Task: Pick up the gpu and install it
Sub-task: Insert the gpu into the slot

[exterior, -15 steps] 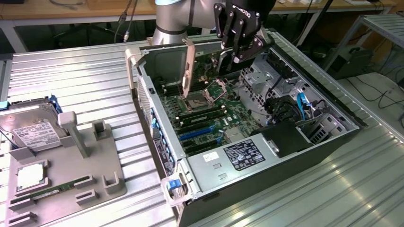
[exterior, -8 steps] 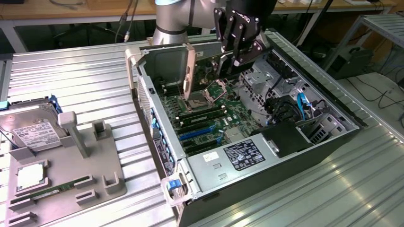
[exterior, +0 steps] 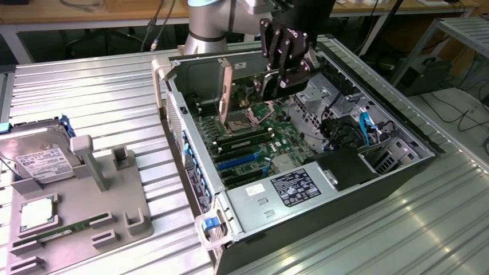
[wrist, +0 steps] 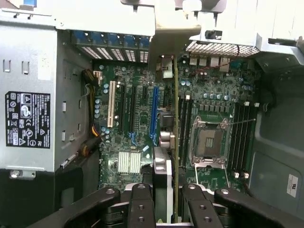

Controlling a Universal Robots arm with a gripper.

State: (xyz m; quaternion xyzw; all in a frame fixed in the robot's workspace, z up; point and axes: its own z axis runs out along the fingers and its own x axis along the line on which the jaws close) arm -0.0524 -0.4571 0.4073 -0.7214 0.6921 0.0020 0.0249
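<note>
Open computer case (exterior: 180, 134) lies on its side on a ribbed metal table (exterior: 99, 97), motherboard (wrist: 213, 90) facing up.

Writing:
- Power supply (exterior: 264, 203) carries a black label (exterior: 294, 186) with white print and rows of marks. The same label (wrist: 27, 118) shows in the wrist view; the text is too fine to read.
- Small white sticker (wrist: 292, 185) on the inner case wall, with a dark mark I cannot make out.
- Hard drive (exterior: 22, 150) has a white label (exterior: 44, 162); print not legible.
- No brand name readable anywhere.

The gpu (exterior: 246, 91) is inside the case, standing on its long edge over the motherboard, with its metal bracket toward the rear slot wall. In the wrist view the gpu (wrist: 176, 118) shows edge-on, a thin line running between the long blue slot (wrist: 154, 111) and the CPU socket (wrist: 210, 142). Whether it is seated in a slot, I cannot tell.

Gripper (exterior: 275, 86) reaches down into the case from above. Its black fingers (wrist: 142, 204) are pinched on the card's top edge, one on each face; gripper (wrist: 173, 202).

Around:
- Blue cables (exterior: 365, 127) in the drive bay at the exterior view's right, well apart from the card.
- A grey fixture (exterior: 114, 195) on the table at the exterior view's left holds the hard drive, a processor chip (exterior: 36, 215) and a RAM stick (exterior: 73, 230).
</note>
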